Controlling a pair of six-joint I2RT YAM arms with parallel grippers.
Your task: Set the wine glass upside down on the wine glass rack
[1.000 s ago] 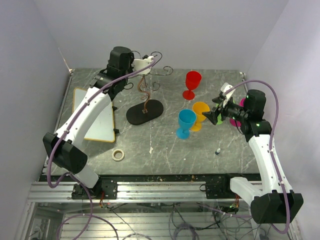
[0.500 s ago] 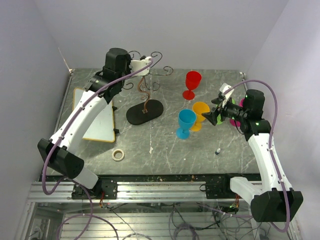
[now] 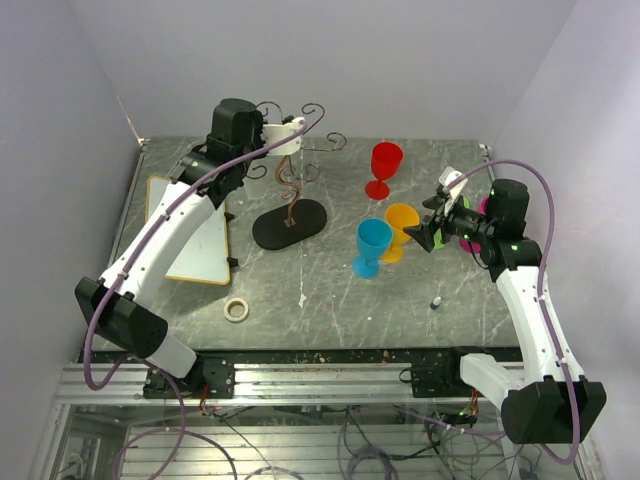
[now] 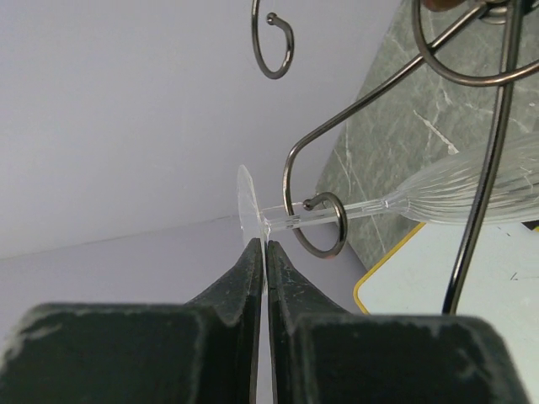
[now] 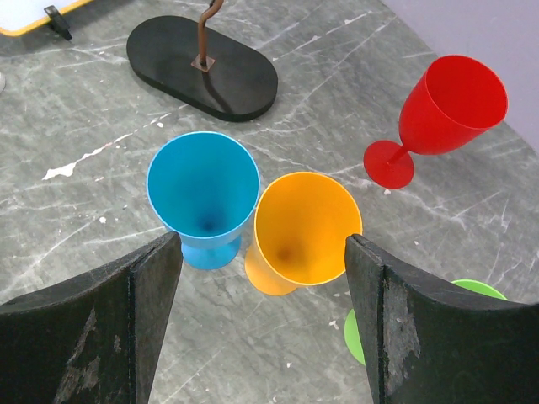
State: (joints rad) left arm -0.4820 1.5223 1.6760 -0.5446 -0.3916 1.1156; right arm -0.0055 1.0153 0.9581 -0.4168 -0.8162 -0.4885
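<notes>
**A:** Where is the wine glass (image 4: 472,189)?

**B:** High up at the wine glass rack (image 3: 290,222), upper left of centre in the top view. In the left wrist view its ribbed clear bowl is at the right edge. The stem runs left across 1 small wire curl, and the foot is at centre left.

**A:** And the left jaws?

**B:** Clenched to a hairline slit on the rim of that foot (the foot stands apart from the curl).

**A:** The right jaws?

**B:** Released, spread wide at the lower corners of the right wrist view, grasping nothing. Below them 4 goblets stand on the worktop (image 5: 404,50), one of them green. The blue goblet (image 5: 203,189) and the orange goblet (image 5: 305,227) are just beside each other at centre, and the red goblet (image 5: 446,105) stands apart at upper right.
</notes>
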